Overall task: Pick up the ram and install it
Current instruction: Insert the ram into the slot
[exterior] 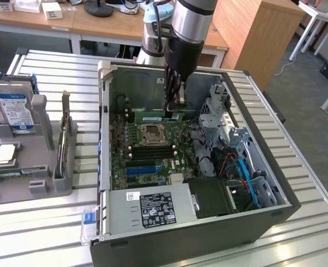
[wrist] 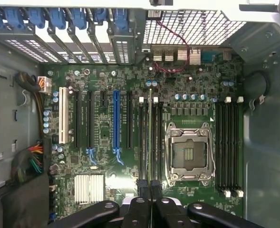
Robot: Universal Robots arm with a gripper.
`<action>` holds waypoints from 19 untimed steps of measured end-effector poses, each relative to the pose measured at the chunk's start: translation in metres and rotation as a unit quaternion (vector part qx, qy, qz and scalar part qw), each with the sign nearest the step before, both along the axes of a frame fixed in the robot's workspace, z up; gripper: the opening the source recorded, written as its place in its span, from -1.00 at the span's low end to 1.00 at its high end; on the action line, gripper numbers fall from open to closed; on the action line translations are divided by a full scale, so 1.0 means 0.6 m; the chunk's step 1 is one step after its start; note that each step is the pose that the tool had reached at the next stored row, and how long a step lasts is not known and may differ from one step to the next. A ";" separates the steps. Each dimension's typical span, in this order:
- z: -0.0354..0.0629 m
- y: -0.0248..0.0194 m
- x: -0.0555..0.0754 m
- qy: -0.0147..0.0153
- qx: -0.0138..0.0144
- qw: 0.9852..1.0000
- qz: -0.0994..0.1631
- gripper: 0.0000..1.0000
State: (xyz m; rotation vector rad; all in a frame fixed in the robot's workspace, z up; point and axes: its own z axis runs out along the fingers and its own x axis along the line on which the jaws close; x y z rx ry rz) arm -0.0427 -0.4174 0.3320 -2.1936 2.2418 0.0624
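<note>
On a slatted metal tabletop (exterior: 52,61), an open grey computer tower case (exterior: 105,111) lies on its side so the silver-and-black robot arm (exterior: 189,28) can reach straight down to the green motherboard (exterior: 125,161). The black claw (exterior: 174,105), clamped on the long thin green ram stick (exterior: 152,117), holds it on edge above the memory slots between the square processor socket (exterior: 151,133) and the blue slot. The stick's long axis runs across the exterior view, in line with the memory slots.

Open computer case (exterior: 208,239) on a slatted metal table (exterior: 52,222), green motherboard (wrist: 106,85) inside with empty processor socket (wrist: 189,154), blue expansion slot (wrist: 115,118) and finned heatsink (wrist: 89,187), labelled power supply (exterior: 152,208), grey holder (exterior: 35,144) beside the case carrying a blue-labelled hard drive (exterior: 14,108) and square silver chip (exterior: 5,154)
</note>
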 end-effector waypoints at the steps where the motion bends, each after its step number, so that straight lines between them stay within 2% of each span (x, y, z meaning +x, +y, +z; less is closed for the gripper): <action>1: -0.002 0.0000 0.000 0.000 0.000 1.000 -0.001 -0.76; 6: -0.007 0.0000 0.007 0.000 0.000 1.000 -0.004 -0.76; 19: -0.016 0.0000 0.007 0.000 0.000 1.000 -0.004 -0.76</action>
